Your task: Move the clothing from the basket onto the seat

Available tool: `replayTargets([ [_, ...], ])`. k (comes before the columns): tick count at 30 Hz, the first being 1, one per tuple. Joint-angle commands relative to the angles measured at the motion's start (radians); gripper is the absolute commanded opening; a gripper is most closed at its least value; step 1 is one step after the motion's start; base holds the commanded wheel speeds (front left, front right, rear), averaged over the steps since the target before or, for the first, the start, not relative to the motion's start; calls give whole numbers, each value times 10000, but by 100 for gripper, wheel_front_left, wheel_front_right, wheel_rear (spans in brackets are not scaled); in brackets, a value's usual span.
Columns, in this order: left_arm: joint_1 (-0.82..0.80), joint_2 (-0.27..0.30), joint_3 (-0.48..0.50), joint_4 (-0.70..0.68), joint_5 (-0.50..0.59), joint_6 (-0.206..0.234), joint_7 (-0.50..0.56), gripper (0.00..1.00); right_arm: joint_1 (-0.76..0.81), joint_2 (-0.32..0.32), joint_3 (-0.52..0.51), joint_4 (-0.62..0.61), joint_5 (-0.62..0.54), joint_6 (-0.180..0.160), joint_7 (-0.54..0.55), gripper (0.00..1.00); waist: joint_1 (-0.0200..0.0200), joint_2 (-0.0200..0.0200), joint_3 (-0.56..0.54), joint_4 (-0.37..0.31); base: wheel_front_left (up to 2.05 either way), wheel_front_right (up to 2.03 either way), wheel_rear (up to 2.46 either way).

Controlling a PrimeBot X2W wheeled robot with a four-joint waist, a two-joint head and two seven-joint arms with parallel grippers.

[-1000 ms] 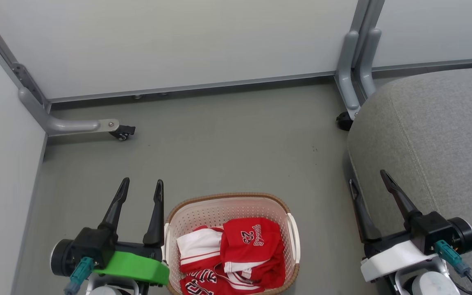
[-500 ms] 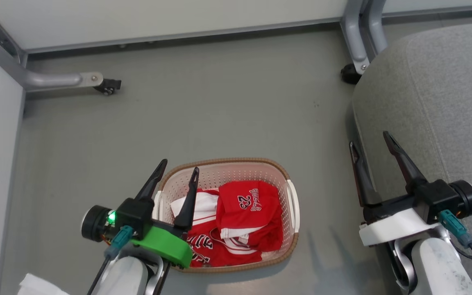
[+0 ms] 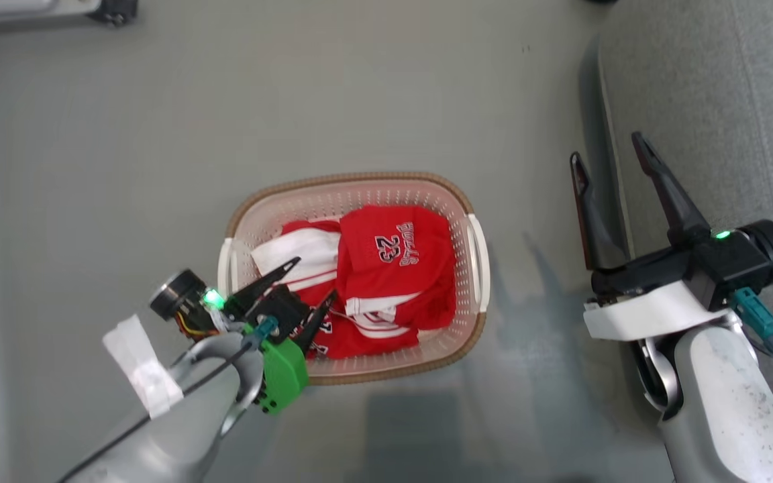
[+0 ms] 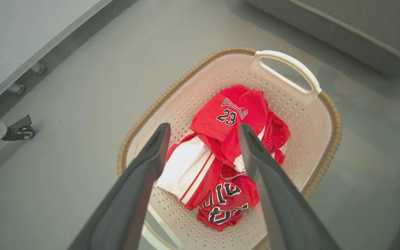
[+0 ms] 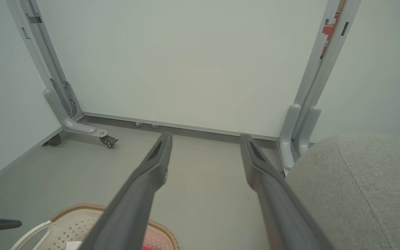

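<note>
Clothing (image 3: 386,268) beneath wide-spread, empty left pincer (image 3: 316,276).

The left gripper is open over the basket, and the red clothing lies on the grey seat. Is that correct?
Not quite. The red clothing lies inside the basket, not on the grey seat, as the head view shows. The left gripper is indeed open over the basket.

Smooth grey floor (image 3: 125,134) across frame centre, pale partition panels (image 5: 186,62) along top, grey metal caster leg (image 5: 82,129) at left
</note>
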Motion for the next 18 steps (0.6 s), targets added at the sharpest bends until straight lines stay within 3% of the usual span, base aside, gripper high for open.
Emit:
replayTargets([
  [1, -479, 63, -273, 296, -111, 7, 6, 100, -247, -10, 24, -44, 46, -3, -41, 100, -1, 0, 1200, -502, 0, 0, 0],
  [12, -2703, 226, -4031, 2424, -1655, 7, 338, 100, -975, 28, 171, -175, 696, -3, -40, 100, -1, 0, 2730, -1281, 0, 0, 0],
  [18, -3116, 460, -4614, 2608, -1796, 8, 889, 100, -1202, 26, 255, -245, 1163, -3, -41, 100, -1, 0, 3246, -1616, 0, 0, 0],
])
